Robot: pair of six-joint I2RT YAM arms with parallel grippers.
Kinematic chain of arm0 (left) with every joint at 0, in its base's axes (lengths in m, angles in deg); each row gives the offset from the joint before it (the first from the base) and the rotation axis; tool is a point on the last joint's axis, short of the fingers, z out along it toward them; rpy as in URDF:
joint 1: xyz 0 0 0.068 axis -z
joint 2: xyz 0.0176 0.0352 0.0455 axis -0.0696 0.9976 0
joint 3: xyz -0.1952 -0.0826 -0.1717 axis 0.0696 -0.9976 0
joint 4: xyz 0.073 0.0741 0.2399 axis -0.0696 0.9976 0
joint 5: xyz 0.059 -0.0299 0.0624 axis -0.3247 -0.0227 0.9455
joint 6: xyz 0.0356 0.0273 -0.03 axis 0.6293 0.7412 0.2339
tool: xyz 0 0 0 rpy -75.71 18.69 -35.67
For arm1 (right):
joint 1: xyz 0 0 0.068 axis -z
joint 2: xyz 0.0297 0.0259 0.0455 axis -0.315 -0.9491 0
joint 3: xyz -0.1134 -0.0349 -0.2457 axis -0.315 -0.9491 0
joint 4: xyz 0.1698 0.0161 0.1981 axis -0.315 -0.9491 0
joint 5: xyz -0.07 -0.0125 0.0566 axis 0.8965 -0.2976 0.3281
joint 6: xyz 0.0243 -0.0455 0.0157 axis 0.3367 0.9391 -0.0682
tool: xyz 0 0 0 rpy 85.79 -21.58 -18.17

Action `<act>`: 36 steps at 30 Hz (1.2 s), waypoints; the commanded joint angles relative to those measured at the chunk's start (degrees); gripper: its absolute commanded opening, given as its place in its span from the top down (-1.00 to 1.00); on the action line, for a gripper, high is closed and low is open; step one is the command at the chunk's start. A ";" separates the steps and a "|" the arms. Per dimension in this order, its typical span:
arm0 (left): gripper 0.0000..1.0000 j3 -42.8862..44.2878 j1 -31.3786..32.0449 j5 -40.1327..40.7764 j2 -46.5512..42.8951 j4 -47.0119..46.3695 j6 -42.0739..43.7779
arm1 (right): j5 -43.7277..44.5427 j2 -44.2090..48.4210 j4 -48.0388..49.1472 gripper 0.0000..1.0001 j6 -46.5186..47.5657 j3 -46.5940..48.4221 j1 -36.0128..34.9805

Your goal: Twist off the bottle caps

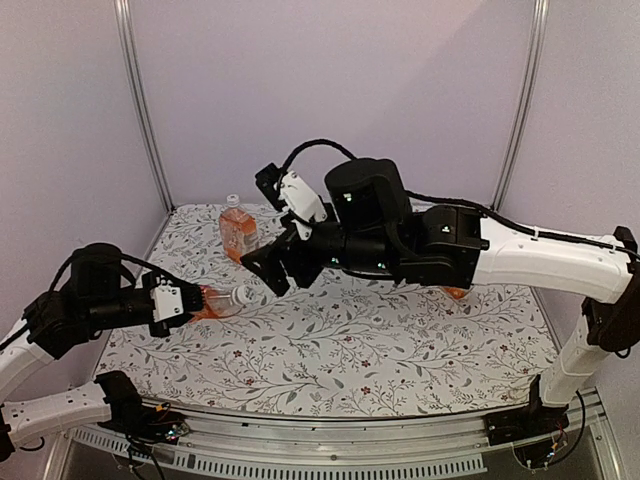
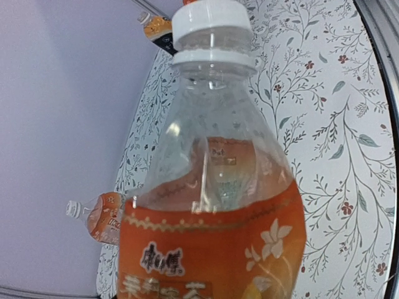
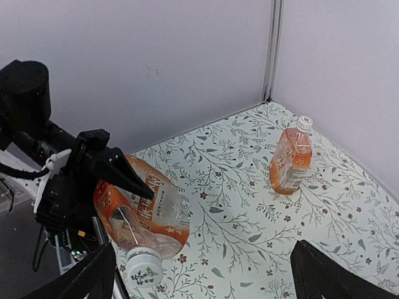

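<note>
Right up against the left wrist camera is a clear bottle (image 2: 212,205) of orange drink, so close it fills the middle of the view. That's because the left gripper (image 1: 198,300) has its jaws clamped round the bottle's body, holding it on its side over the left part of the floral worktop (image 1: 400,350). It looks lifted clear of the surface, neck pointing toward the middle. The white cap (image 1: 242,295) is on the neck and sticks out past the fingers. My guess is that's the whole point of the hold: one arm acts as the vise and the cap is left free for the other arm to twist. Behind it, near the back-left corner, a second bottle (image 1: 238,232) stands upright with a second cap (image 1: 233,200) on, well out of the way. Just right of the held cap hangs the right gripper (image 1: 282,268), jaws spread wide and holding nothing. It's near the cap but not touching, as far as I can tell. In its own wrist view the cap sits low and off to one side, not centred in the gap, so I'd say it has to line up before closing. Further right, an orange patch (image 1: 455,292) peeks out from under the right arm. Probably another bottle, but it's too hidden to call.
</note>
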 commanded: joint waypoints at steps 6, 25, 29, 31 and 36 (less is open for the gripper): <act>0.76 -1.25 -0.10 4.87 -0.27 -5.65 0.80 | -17.55 -5.57 -7.44 -0.97 -44.90 4.81 4.80; 0.76 -1.83 0.07 5.69 -0.33 -6.61 2.42 | -24.00 -11.42 -10.56 0.00 -46.42 10.18 4.90; 0.76 -1.94 0.07 5.73 -0.20 -7.14 2.66 | -24.85 -12.12 -10.95 -0.01 -46.51 10.75 4.95; 0.76 -2.03 0.07 5.65 -0.24 -7.14 2.69 | -25.18 -12.48 -10.91 0.02 -46.51 10.91 5.09; 0.76 -2.03 0.07 5.59 -0.41 -7.08 2.79 | -24.95 -12.81 -10.71 0.52 -46.18 11.38 5.19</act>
